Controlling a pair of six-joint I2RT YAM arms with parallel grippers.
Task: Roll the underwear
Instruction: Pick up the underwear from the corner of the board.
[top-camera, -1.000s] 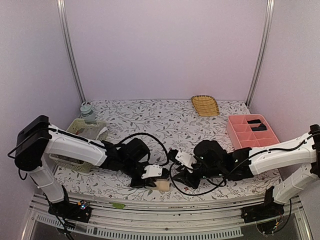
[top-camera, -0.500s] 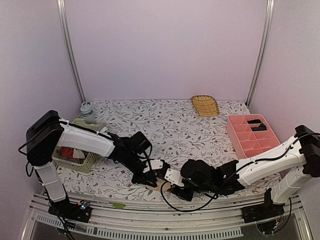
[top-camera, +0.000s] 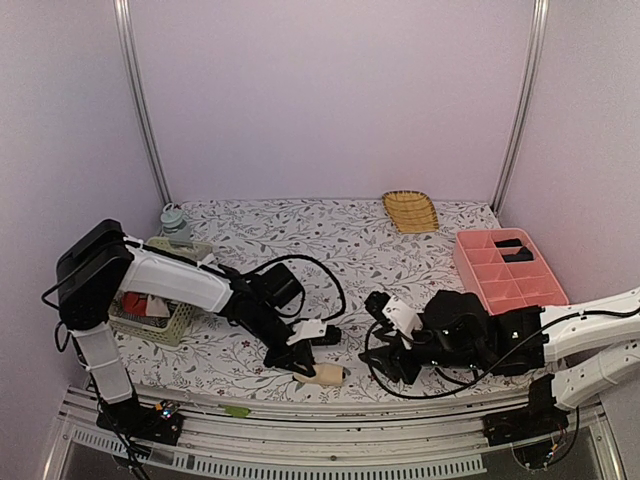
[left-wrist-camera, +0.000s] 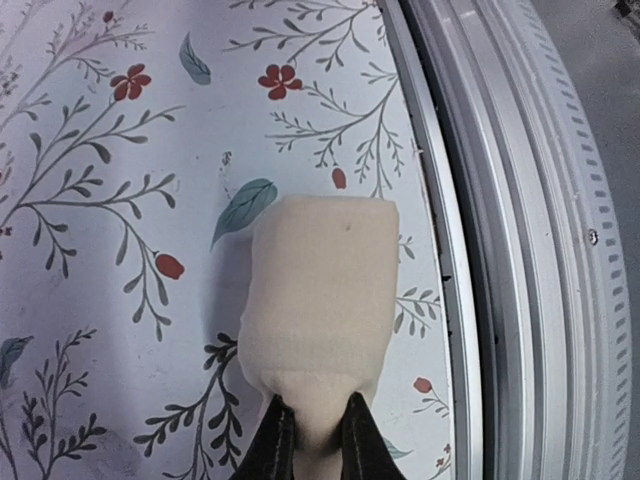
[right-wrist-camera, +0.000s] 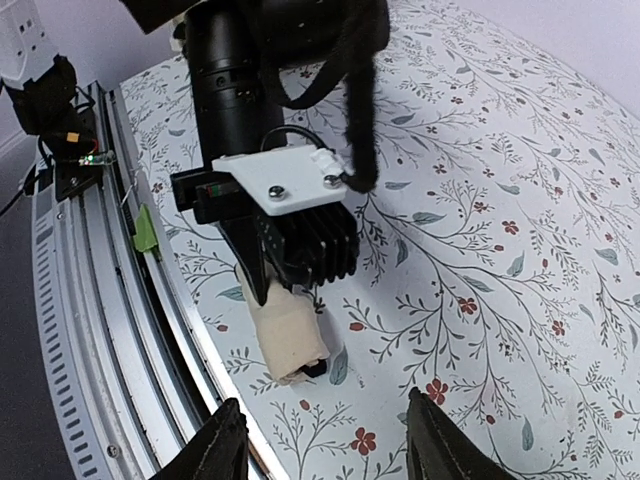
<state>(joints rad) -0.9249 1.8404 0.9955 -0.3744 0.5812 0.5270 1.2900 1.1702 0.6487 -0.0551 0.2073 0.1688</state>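
Note:
The beige underwear (left-wrist-camera: 318, 290) is a tight roll lying on the floral cloth by the table's front edge. It also shows in the top view (top-camera: 327, 374) and the right wrist view (right-wrist-camera: 289, 335), where a bit of black edging sticks out at its end. My left gripper (left-wrist-camera: 315, 440) is shut on one end of the roll; it shows in the top view (top-camera: 306, 369). My right gripper (right-wrist-camera: 322, 445) is open and empty, apart from the roll on its left, at the centre of the top view (top-camera: 385, 360).
A green basket (top-camera: 172, 318) with red and other cloths stands at the left. A pink divided tray (top-camera: 503, 268) holding black rolls stands at the right. A yellow woven dish (top-camera: 409, 211) lies at the back. The metal rail (left-wrist-camera: 520, 240) runs right beside the roll.
My right gripper has let go and drawn back to the right, away from the roll. My left gripper stays on the roll, which now lies free by the front edge.

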